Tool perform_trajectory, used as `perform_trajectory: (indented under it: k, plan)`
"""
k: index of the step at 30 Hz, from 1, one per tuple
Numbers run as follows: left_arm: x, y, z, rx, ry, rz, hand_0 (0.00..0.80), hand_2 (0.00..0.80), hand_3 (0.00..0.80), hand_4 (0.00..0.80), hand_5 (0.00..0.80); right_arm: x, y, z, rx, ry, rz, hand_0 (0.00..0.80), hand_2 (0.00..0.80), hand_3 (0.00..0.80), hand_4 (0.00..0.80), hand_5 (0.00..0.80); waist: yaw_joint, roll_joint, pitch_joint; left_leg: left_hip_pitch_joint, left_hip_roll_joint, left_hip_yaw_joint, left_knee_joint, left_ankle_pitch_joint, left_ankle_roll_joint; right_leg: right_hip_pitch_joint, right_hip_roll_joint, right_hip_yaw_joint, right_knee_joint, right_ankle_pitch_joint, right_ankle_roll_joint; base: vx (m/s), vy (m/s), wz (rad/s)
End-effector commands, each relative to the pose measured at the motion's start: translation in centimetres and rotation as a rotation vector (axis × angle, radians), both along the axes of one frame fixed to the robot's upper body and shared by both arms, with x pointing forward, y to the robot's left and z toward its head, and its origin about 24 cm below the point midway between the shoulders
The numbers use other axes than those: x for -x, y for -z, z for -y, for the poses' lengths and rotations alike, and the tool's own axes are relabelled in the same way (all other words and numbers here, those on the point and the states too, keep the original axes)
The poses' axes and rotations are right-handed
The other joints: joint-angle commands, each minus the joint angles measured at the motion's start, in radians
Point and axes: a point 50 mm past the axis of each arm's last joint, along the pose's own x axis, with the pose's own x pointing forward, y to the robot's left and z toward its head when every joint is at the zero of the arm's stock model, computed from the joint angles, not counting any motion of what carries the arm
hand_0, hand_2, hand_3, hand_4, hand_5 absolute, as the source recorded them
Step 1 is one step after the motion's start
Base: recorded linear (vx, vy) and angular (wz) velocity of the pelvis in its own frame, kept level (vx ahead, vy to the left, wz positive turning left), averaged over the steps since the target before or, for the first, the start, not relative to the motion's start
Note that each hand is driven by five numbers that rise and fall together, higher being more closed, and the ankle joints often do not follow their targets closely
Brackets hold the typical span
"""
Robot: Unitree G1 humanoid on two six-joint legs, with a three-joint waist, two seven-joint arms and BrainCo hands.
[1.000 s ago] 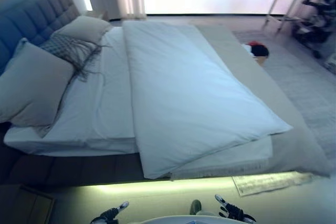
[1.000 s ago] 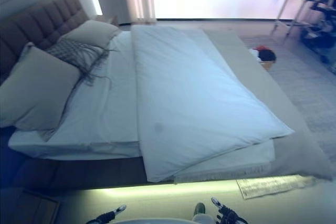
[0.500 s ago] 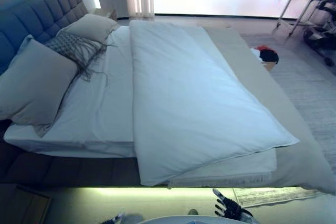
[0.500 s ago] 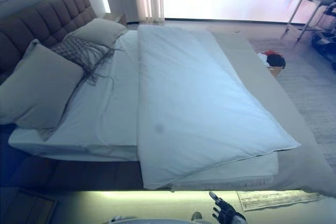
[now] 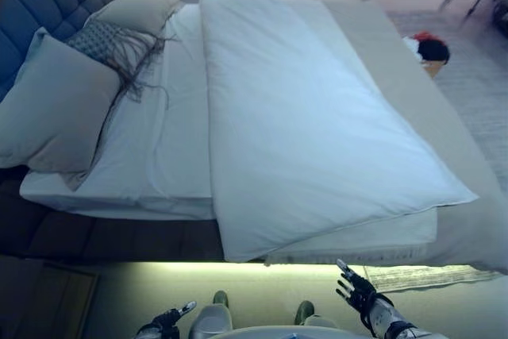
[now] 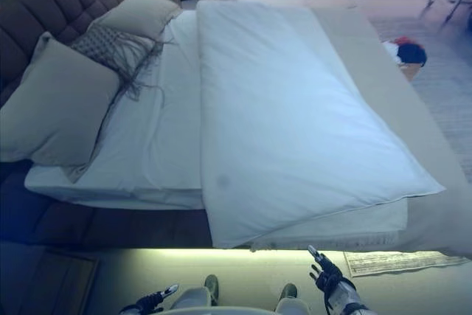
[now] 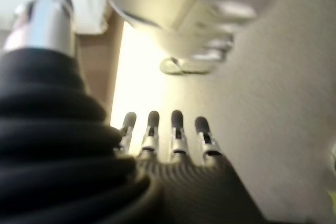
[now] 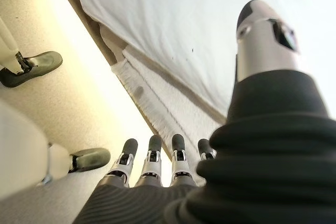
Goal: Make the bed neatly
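Note:
A bed with a grey tufted headboard [image 5: 48, 5] fills both eye views. A white duvet [image 5: 309, 117] lies folded lengthwise over the bed's right half, one corner hanging at the near edge [image 5: 238, 253]. The white sheet [image 5: 171, 140] shows bare on the left. Two beige pillows [image 5: 51, 109] [image 5: 139, 7] and a grey fringed cushion [image 5: 103, 41] lie by the headboard. My right hand [image 5: 359, 290] is open, low in front of the bed's near edge, holding nothing. My left hand [image 5: 168, 320] is open, low at the lower left, holding nothing.
A beige cover [image 5: 468, 228] lies under the duvet on the bed's right side. A mat [image 5: 429, 275] lies on the floor by the near right corner. A basket with red and dark things [image 5: 430, 49] stands beyond the bed. A wooden nightstand [image 5: 48, 299] is at lower left.
The camera has tilted down and come closer to the bed. My right hand has moved level towards the bed's near edge. My left hand shows again at the lower left.

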Motion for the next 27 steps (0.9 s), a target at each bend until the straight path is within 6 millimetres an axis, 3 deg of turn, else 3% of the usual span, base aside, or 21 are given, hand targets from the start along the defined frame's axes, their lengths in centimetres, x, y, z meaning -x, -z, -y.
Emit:
perform_trajectory:
  k: [1, 4, 13, 19, 26, 27]
  plan:
    - [-5.2, -1.7, -1.0, -0.03, 0.048, 0.136, 0.0, 0.0, 0.0, 0.0, 0.0, -5.7, -3.2, 1.1, 0.082, 0.041, 0.188, 0.0, 0.0, 0.0, 0.0, 0.0, -0.013, -0.02, 0.111, -0.062, 0.017, 0.014, 0.097, -0.032, -0.037, -0.046, -0.062, 0.061, 0.003, 0.01, 0.046, -0.189, -0.056, 0.07]
    - [-7.7, -2.5, -0.6, -0.006, 0.056, 0.212, 0.0, 0.0, 0.0, 0.0, 0.0, -8.0, -4.9, 1.8, 0.073, 0.092, 0.257, 0.0, 0.0, 0.0, 0.0, 0.0, -0.019, -0.008, 0.167, -0.144, 0.025, 0.007, 0.132, -0.025, -0.042, -0.125, -0.068, 0.068, 0.039, 0.009, 0.038, -0.185, -0.067, 0.06]
    - [-12.4, -4.7, -0.2, 0.012, 0.041, 0.344, 0.0, 0.0, 0.0, 0.0, 0.0, -14.2, -10.9, 4.2, 0.051, 0.158, 0.394, 0.0, 0.0, 0.0, 0.0, 0.0, -0.014, 0.019, 0.28, -0.353, 0.018, -0.017, 0.243, -0.03, -0.04, -0.359, -0.069, 0.078, 0.182, -0.018, 0.018, -0.106, -0.063, 0.0]
    - [-14.1, -5.9, -0.4, 0.003, 0.02, 0.403, 0.0, 0.0, 0.0, 0.0, 0.0, -16.5, -14.7, 6.3, 0.06, 0.212, 0.44, 0.0, 0.0, 0.0, 0.0, 0.0, -0.006, 0.038, 0.32, -0.483, 0.005, -0.037, 0.317, -0.044, -0.025, -0.525, -0.068, 0.099, 0.303, -0.046, 0.006, -0.073, -0.033, 0.1]
    - [-14.4, -6.1, 0.1, 0.026, -0.014, 0.441, 0.0, 0.0, 0.0, 0.0, 0.0, -17.8, -18.0, 7.8, 0.063, 0.243, 0.537, 0.0, 0.0, 0.0, 0.0, 0.0, 0.005, 0.061, 0.329, -0.576, 0.012, -0.056, 0.395, -0.088, -0.02, -0.642, -0.079, 0.121, 0.424, -0.097, 0.001, 0.012, -0.021, 0.11]
    - [-14.4, -6.1, 0.3, 0.044, -0.045, 0.453, 0.0, 0.0, 0.0, 0.0, 0.0, -18.3, -19.5, 8.4, 0.069, 0.241, 0.573, 0.0, 0.0, 0.0, 0.0, 0.0, 0.007, 0.066, 0.328, -0.598, 0.014, -0.061, 0.405, -0.089, -0.017, -0.672, -0.082, 0.124, 0.447, -0.102, -0.001, 0.003, 0.002, 0.05]
